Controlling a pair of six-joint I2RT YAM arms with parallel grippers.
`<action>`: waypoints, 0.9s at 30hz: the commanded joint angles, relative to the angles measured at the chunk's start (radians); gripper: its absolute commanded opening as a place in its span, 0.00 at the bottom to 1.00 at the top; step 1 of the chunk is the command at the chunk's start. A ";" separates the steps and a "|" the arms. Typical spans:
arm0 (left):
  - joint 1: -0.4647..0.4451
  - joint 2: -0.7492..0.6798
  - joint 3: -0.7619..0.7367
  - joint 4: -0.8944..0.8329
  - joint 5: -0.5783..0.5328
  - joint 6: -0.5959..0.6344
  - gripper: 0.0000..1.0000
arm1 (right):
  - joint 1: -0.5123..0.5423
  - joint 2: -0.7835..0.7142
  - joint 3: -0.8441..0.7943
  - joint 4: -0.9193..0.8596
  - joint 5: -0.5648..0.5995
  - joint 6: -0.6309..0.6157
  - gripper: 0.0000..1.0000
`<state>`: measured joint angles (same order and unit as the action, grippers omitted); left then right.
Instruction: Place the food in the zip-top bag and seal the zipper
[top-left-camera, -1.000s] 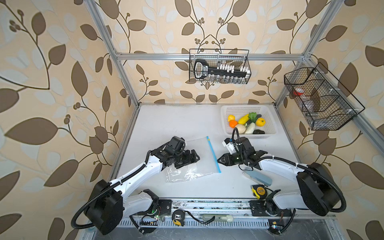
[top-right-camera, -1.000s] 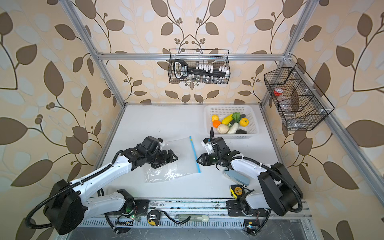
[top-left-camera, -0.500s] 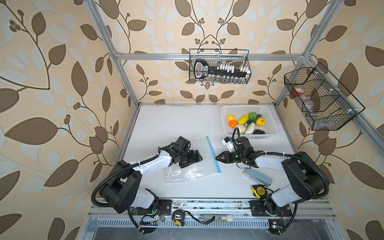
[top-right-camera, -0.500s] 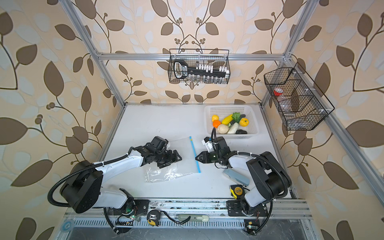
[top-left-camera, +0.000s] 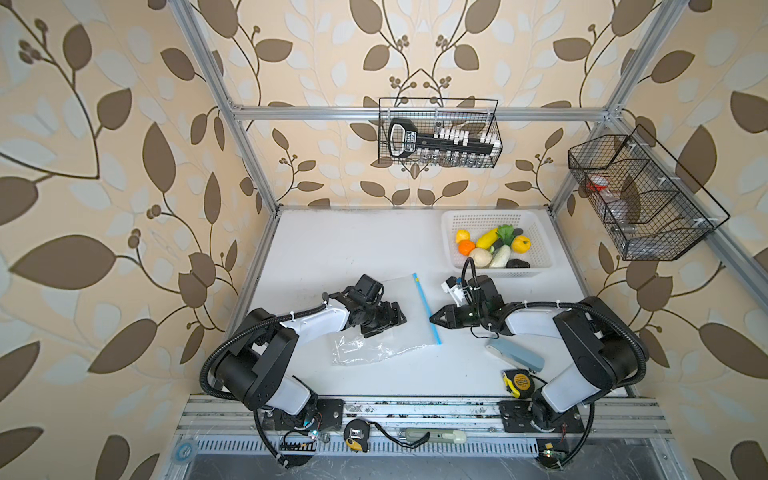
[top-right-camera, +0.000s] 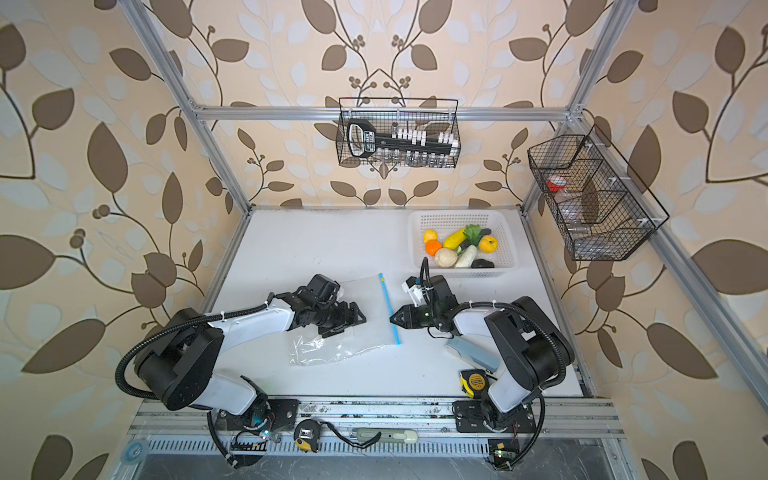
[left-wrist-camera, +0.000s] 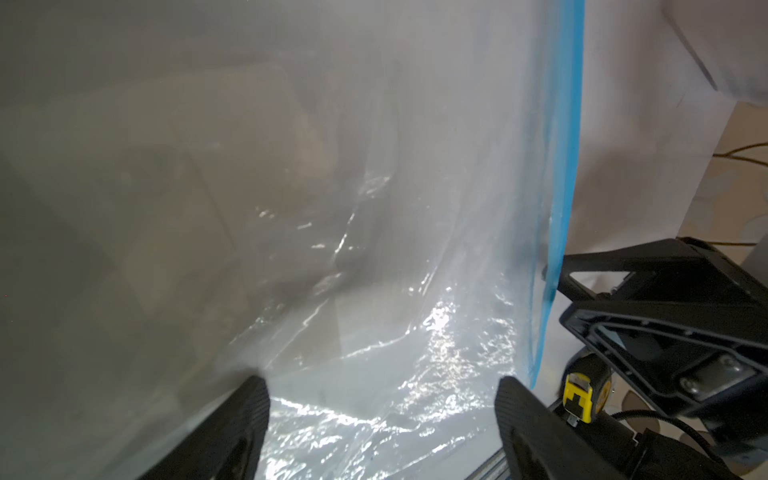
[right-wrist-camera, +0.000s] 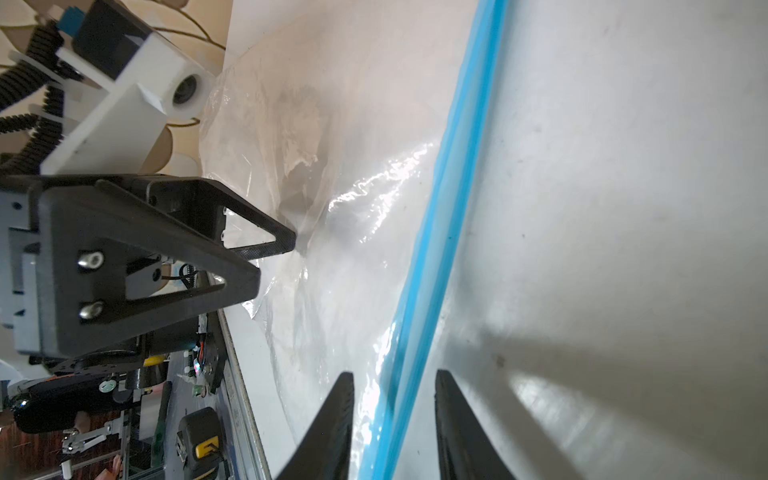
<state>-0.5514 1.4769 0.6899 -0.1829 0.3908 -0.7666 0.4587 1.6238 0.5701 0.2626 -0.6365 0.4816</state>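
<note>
The clear zip-top bag (top-left-camera: 386, 332) lies flat on the white table, and it looks empty. Its light-blue zipper (top-left-camera: 426, 307) runs along the edge nearer the right arm. My left gripper (top-left-camera: 397, 320) is open, low over the bag's film (left-wrist-camera: 374, 291), fingers spread wide. My right gripper (right-wrist-camera: 392, 378) stands narrowly open, one finger on each side of the zipper (right-wrist-camera: 449, 208) near its front end, with a gap on both sides. The food (top-left-camera: 490, 249), orange, yellow, beige and green toy pieces, sits in the white basket (top-left-camera: 494, 214) at the back right.
A pale blue-grey case (top-left-camera: 515, 353) and a yellow-and-black tape measure (top-left-camera: 517, 382) lie at the front right, beside the right arm. Two black wire baskets (top-left-camera: 438, 133) hang on the back and right walls. A metal rail (top-left-camera: 415, 409) runs along the front edge.
The left gripper has slid right, further onto the bag, with its arm folded lower. The right gripper has edged left onto the zipper strip and its jaws have narrowed.
</note>
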 joint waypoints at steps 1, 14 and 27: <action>-0.010 0.011 -0.016 0.017 0.011 -0.003 0.86 | 0.014 0.022 0.005 0.016 -0.018 0.010 0.30; -0.009 0.006 -0.040 0.029 0.008 -0.010 0.86 | 0.019 -0.026 0.030 -0.031 -0.017 0.008 0.27; -0.011 0.003 -0.056 0.048 0.008 -0.025 0.86 | 0.066 -0.036 0.024 -0.005 -0.004 0.044 0.18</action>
<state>-0.5514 1.4780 0.6647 -0.1028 0.3958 -0.7864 0.5167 1.6047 0.5781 0.2516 -0.6392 0.5182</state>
